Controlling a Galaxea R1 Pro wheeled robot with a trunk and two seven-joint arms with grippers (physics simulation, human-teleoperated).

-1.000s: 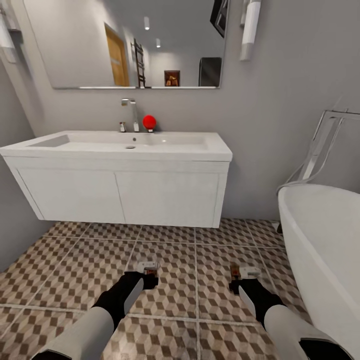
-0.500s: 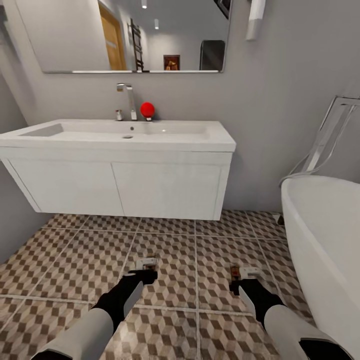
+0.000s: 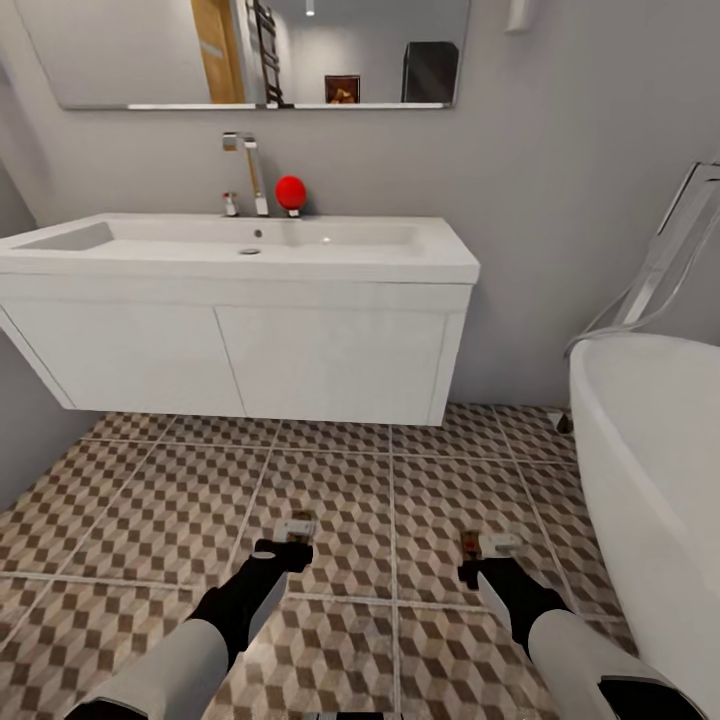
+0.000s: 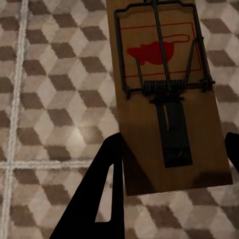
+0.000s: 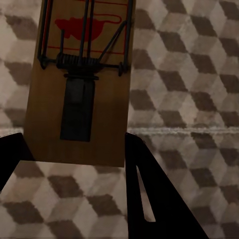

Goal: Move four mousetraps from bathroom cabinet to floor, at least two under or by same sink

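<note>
My left gripper (image 3: pixel 287 541) hangs low over the bathroom floor (image 3: pixel 150 510), shut on a mousetrap (image 3: pixel 298 526). In the left wrist view that mousetrap (image 4: pixel 149 124) is a wooden board with a red mouse mark and a wire spring, and it sits between the black fingers (image 4: pixel 107 189). My right gripper (image 3: pixel 478 556) is shut on a second mousetrap (image 3: pixel 492 545). In the right wrist view this mousetrap (image 5: pixel 79 99) is clamped between the gripper's fingers (image 5: pixel 144 184) above the tiles. The long white sink (image 3: pixel 240 250) stands ahead on its vanity (image 3: pixel 330 365), beyond both grippers.
The vanity's two doors are shut, and there is open floor beneath it. A chrome tap (image 3: pixel 250 170) and a red ball (image 3: pixel 290 192) stand at the sink's back edge, below a mirror (image 3: pixel 250 50). A white bathtub (image 3: pixel 650 470) closes off the right side.
The whole picture has shifted: sink and mirror sit higher and more floor shows, so the camera moved. Both grippers keep their mousetraps, near the same spots.
</note>
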